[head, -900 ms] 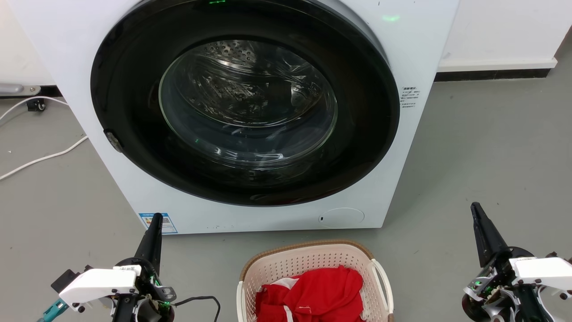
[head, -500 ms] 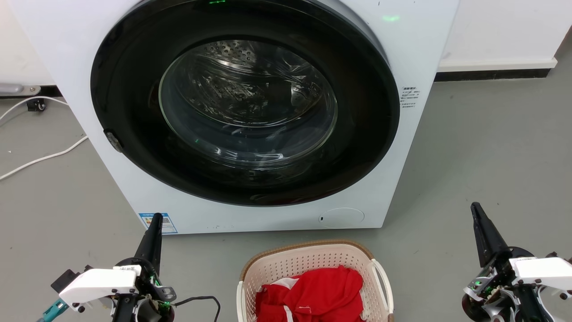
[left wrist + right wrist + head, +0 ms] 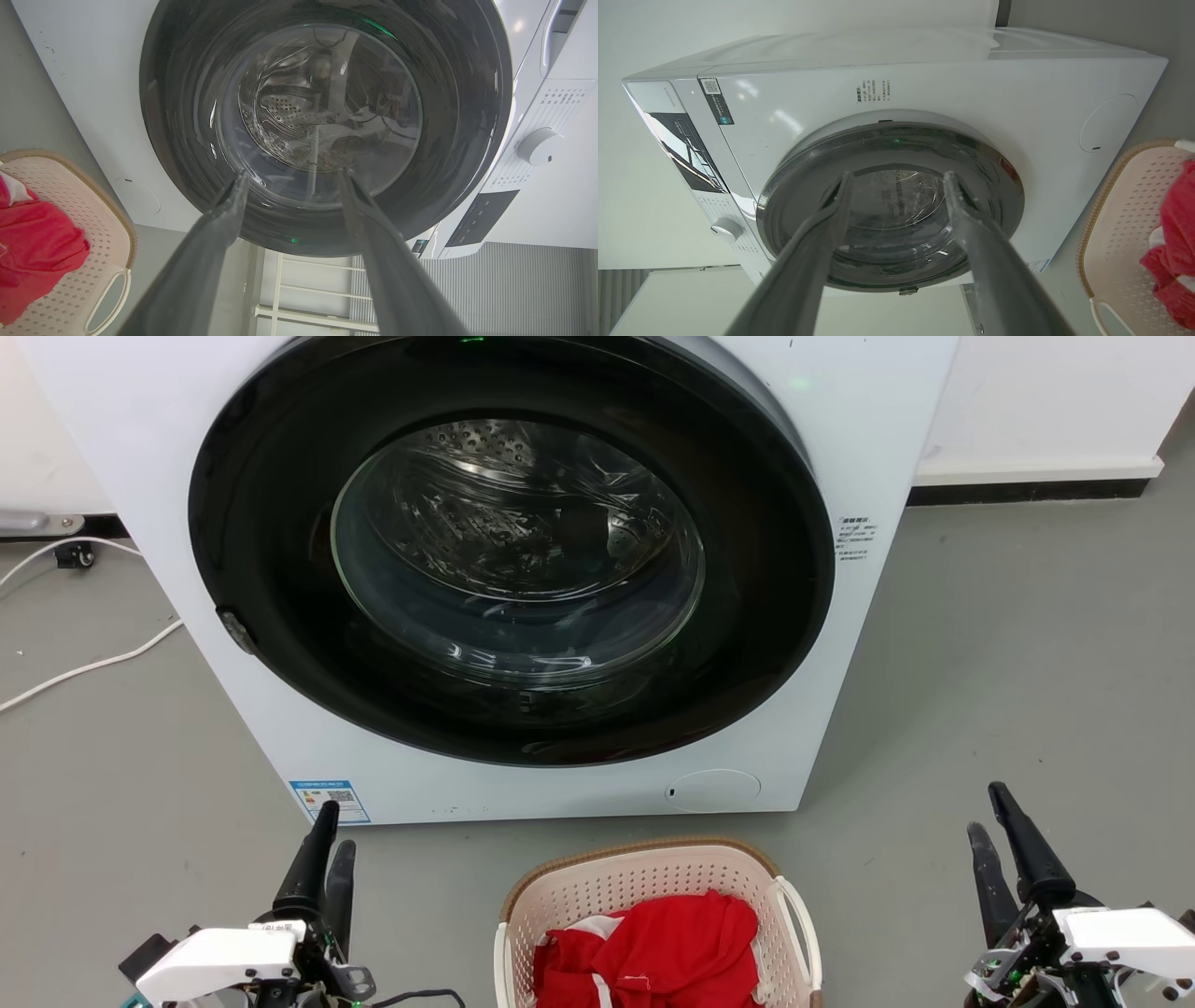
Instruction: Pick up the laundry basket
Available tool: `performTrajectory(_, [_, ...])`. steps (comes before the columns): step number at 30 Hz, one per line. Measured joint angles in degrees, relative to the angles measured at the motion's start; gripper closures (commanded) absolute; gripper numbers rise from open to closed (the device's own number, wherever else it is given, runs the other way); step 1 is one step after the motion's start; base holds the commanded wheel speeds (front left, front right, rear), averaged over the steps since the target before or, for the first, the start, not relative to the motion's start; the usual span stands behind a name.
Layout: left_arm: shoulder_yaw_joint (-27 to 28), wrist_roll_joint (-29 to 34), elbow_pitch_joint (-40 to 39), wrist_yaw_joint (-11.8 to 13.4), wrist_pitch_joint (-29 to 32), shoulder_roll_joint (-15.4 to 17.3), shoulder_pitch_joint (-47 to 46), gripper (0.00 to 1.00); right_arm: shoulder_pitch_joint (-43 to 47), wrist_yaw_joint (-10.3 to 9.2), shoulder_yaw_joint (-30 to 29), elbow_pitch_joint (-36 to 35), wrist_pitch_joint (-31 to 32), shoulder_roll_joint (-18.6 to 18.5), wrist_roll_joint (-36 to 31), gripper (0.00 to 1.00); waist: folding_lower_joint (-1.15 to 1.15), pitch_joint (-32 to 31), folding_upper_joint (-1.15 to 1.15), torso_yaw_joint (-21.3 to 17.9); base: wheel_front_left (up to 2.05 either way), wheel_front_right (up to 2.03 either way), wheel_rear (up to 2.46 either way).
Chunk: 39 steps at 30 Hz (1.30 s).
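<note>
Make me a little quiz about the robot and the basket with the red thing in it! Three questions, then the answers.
1. What lies in the laundry basket? A: a red cloth. B: blue socks. C: nothing.
2. True or false: the left gripper is gripping one of the basket's handles.
3. Fill in: the right gripper is ____ (open or shut).
Key: 1 A. 2 False: it hangs open to the left of the basket and touches nothing. 3 Open, holding nothing.
</note>
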Motion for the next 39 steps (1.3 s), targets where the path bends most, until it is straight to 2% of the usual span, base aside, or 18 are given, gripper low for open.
performTrajectory(7, [0.1,4.8,-1.2,0.0,-2.0,0.0,0.0,0.0,0.0,0.0,-0.2,-1.2,-2.0,0.0,-5.4,0.0,0.0,0.1,0.0,0.0,0.0,0.0,0.0])
performTrajectory(19, [-0.4,19.0,-4.3,0.8,-5.1,0.0,0.0,0.0,0.5,0.0,1.1,-5.8,-5.0,0.0,-23.0,0.0,0.0,0.2,0.0,-0.1,0.0,0.0,0.0])
performTrajectory(20, [-0.4,19.0,-4.3,0.8,-5.1,0.0,0.0,0.0,0.5,0.0,1.1,-5.8,-5.0,0.0,-23.0,0.0,0.0,0.2,0.0,-0.1,0.0,0.0,0.0])
performTrajectory(25, [-1.1,25.5,-5.8,1.8,-6.4,0.0,0.4,0.0,1.4,0.0,2.0,-7.5,-6.3,0.0,-31.6,0.0,0.0,0.2,0.0,-0.1,0.0,0.0,0.0])
performTrajectory(39, [-3.0,40.1,-7.5,3.1,-9.3,0.0,1.2,0.0,2.9,0.01,3.4,-10.2,-9.3,0.0,-48.3,0.0,0.0,-0.1,0.0,-0.1,0.0,0.0,0.0])
